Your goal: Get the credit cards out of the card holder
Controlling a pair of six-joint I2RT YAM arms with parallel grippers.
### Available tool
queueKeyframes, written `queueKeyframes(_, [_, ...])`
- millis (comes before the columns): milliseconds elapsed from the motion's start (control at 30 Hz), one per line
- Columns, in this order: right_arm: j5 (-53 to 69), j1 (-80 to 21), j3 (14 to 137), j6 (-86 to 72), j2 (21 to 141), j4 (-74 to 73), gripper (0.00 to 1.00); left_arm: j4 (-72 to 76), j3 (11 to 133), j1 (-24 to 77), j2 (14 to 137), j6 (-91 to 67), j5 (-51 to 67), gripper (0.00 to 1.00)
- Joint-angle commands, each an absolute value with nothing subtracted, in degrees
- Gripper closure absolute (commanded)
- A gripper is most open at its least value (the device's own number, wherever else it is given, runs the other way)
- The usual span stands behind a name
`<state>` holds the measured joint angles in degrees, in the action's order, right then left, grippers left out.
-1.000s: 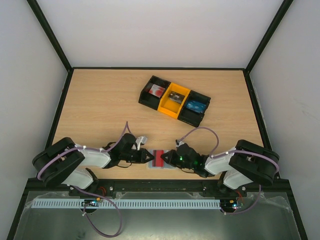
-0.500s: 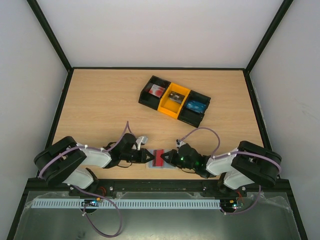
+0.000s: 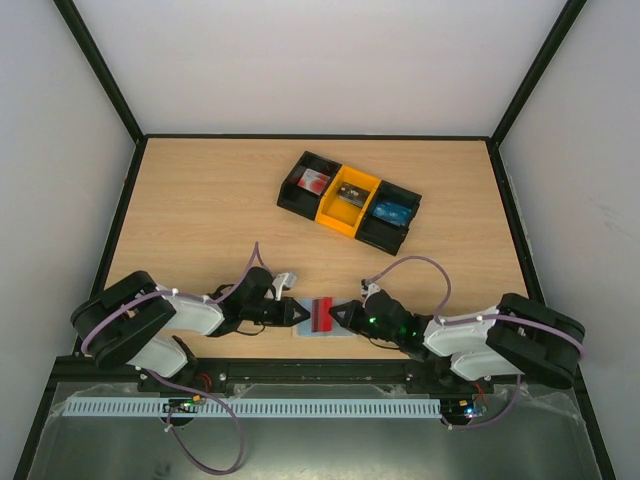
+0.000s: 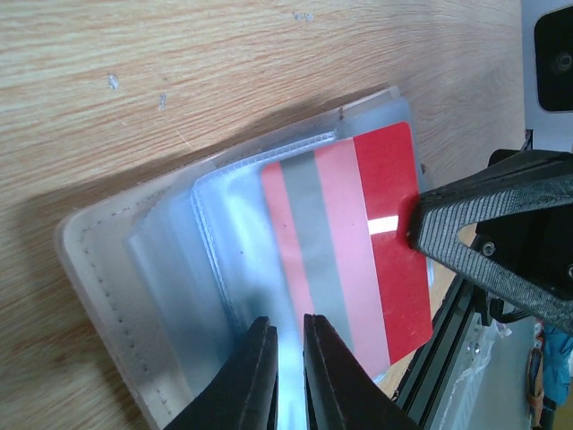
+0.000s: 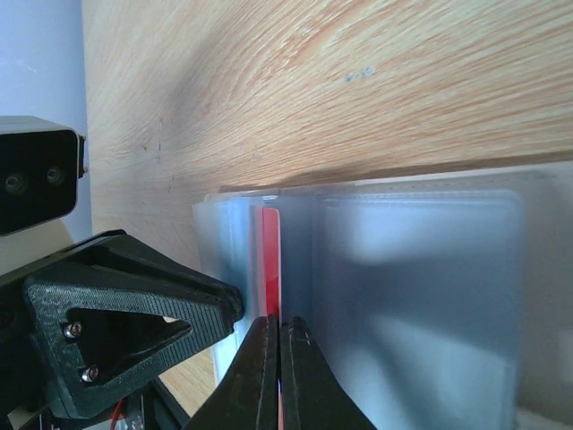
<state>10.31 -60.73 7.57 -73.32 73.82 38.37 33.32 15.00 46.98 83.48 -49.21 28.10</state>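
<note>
Left arm (image 3: 190,315) and right arm (image 3: 462,335) lie low, forearms reaching inward. The 2 pincers face each other tip to tip, near but apart.
Left pincer (image 4: 286,327): jaws nearly together, nipping a clear leaf of the card holder (image 4: 107,269).
Right pincer (image 5: 278,327): jaws fully closed on the red credit card (image 4: 358,233).

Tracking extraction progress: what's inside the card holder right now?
One red card with a grey stripe, partly out of a clear pocket of the card holder, pinched by the right gripper. Stacked cloudy pockets hide whether more cards sit underneath.
</note>
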Motion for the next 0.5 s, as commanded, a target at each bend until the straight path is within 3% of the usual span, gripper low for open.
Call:
queueKeyframes(0, [5.7,-60.9,6.4,-71.9,70.4,36.2,0.98,31.6,14.7,47.2,84.6,-48.8,27.8,0.86])
queueKeyframes(467, [-2.0,-61.0,7.2,-65.7,51.7,20.0,0.98,32.3,15.7,47.2,83.2,-50.8,28.8,0.83])
